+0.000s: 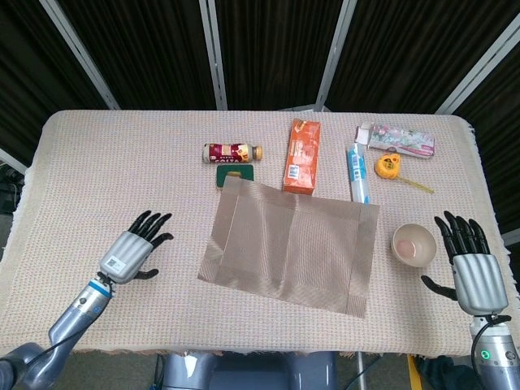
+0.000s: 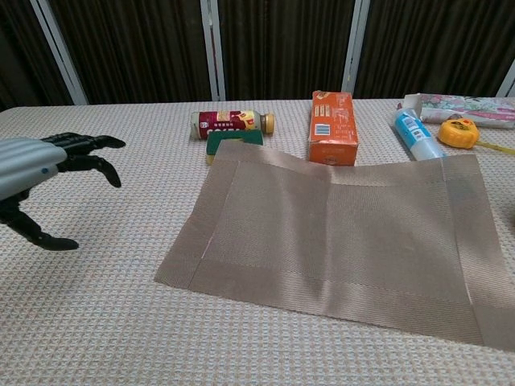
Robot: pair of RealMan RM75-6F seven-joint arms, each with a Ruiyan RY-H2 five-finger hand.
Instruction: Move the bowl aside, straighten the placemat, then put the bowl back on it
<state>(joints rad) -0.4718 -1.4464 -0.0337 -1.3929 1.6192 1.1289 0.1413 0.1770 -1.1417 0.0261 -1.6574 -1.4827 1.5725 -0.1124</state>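
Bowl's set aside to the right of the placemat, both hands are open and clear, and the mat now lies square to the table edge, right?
Not quite: the placemat is still skewed, its edges angled to the table edge, as the head view shows. The rest holds: the bowl sits right of it, and the left hand and right hand are open and clear.

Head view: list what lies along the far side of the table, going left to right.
Bottle → orange box → blue tube → flowered box. The green sponge and the yellow tape measure sit under or beside these, so I leave them out of the order.
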